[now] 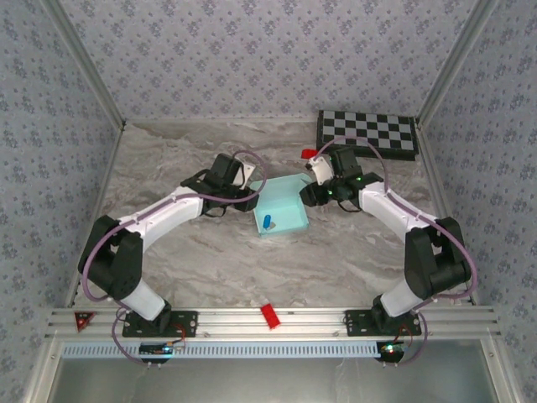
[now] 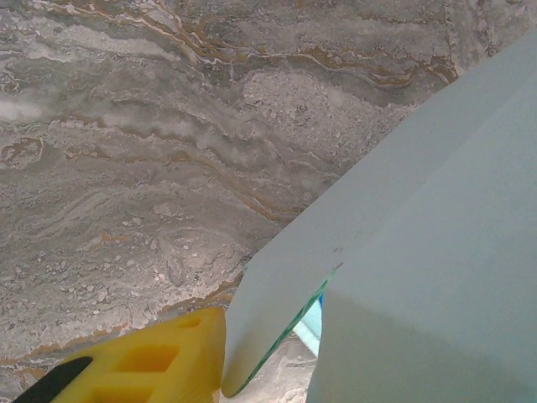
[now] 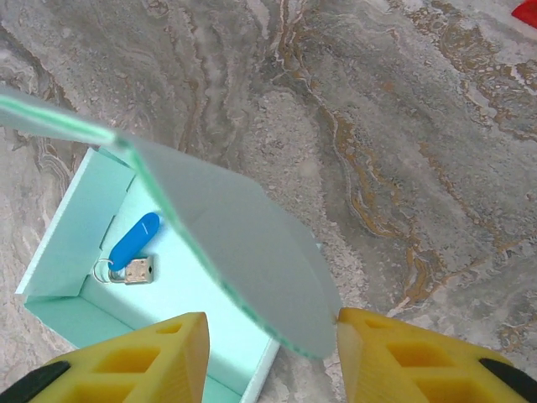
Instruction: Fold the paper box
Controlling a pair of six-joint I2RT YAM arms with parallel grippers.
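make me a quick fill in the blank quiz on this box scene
1. Inside the box lies a small ___ object with a metal ring.
2. The checkerboard lies at the far ___ corner of the table.
3. The right tool has ___ fingers.
Missing words: blue, right, yellow.
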